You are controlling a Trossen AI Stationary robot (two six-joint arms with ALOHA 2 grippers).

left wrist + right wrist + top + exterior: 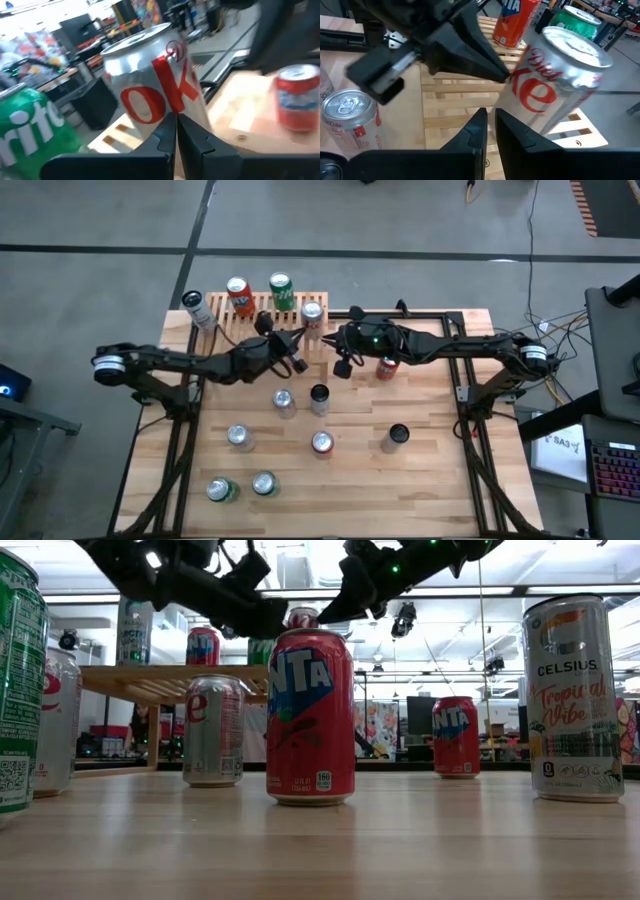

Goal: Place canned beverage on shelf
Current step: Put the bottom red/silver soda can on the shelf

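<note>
A silver Diet Coke can (312, 315) stands on the slats at the right end of the light-wood shelf (225, 330). An orange Fanta can (240, 296), a green Sprite can (282, 290) and a white can (196, 308) stand on the shelf too. My left gripper (303, 338) is shut, with its tips at the Diet Coke can's side (150, 95). My right gripper (330, 338) is shut too and hovers just right of that can; in its wrist view its tips (490, 117) point at the can's lower part (535, 100). My left gripper touches the Diet Coke can's side wall, about mid-height (514, 80), with the tips of its shut fingers (495, 72). It reaches in level from the table's left and near side. The can's bottom rests on the shelf slats. My right gripper is close to the can's lower side; I cannot tell whether it touches.
Several more cans stand on the wooden table nearer the front, among them a silver one (283, 401), a dark one (319, 395) and a red Fanta can (322, 442). A small red can (386, 367) stands under the right arm. The low view shows a Celsius can (578, 700).
</note>
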